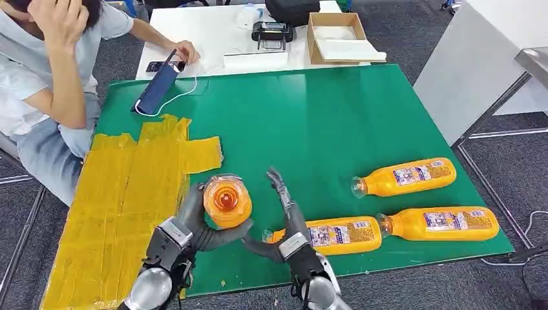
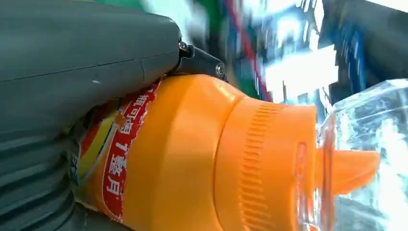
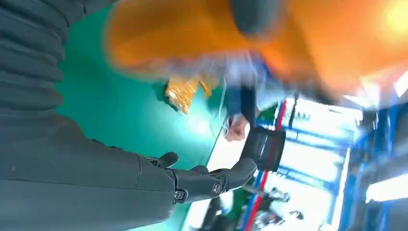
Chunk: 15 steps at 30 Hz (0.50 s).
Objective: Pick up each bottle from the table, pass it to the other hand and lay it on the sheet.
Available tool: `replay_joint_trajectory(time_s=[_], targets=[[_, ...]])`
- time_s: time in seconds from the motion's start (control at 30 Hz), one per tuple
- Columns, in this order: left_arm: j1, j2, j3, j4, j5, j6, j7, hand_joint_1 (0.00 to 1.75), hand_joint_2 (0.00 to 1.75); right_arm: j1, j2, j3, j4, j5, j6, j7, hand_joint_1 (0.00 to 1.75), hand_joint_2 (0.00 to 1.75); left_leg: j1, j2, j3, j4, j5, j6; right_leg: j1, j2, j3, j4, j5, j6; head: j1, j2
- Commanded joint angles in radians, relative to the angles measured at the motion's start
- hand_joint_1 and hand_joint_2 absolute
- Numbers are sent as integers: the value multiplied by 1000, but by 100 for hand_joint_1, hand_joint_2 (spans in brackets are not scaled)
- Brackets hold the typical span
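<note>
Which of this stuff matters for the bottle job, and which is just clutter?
Job: held bottle in left hand; right hand; three bottles lying on the mat; yellow sheet.

Clutter: phone, blue case, cardboard box, black device.

Bare green mat [image 1: 310,123] behind three lying bottles [image 1: 404,177].

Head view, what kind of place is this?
Probably a robot test lab or office: a green mat with a taped yellow sheet as a work surface, a person seated beside it, and a cluttered white desk behind.
</note>
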Motion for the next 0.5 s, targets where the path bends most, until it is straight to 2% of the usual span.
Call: replay_joint_trajectory(time_s=[0.03,0.1,0.23,0.3,0.5], targets=[[-95,91,177,37,-572,170,158,175,175,113,-54,-116,-357,54,-28,2,0,175,1,-2,3,1,-2,-3,1,-3,3,2,-3,-2,0,0],[-166,113,157,116,-784,122,250,175,175,120,-58,-134,-407,96,-77,-14,0,175,1,-4,4,1,-2,-3,1,-5,4,2,-3,-3,0,0],[-317,103,75,332,-1095,35,402,175,175,111,-66,-141,-482,209,-183,-40,0,175,1,-6,3,1,0,-2,1,-7,4,1,-3,-3,0,0],[-372,79,55,431,-1178,29,458,175,175,106,-67,-136,-507,247,-226,-37,0,175,1,-7,4,1,0,-3,1,-7,4,1,-3,-3,0,0],[-469,39,90,645,-1190,-22,532,175,175,99,-68,-126,-533,319,-353,-50,0,175,1,-4,4,0,1,-2,1,-5,4,0,1,-4,0,0]])
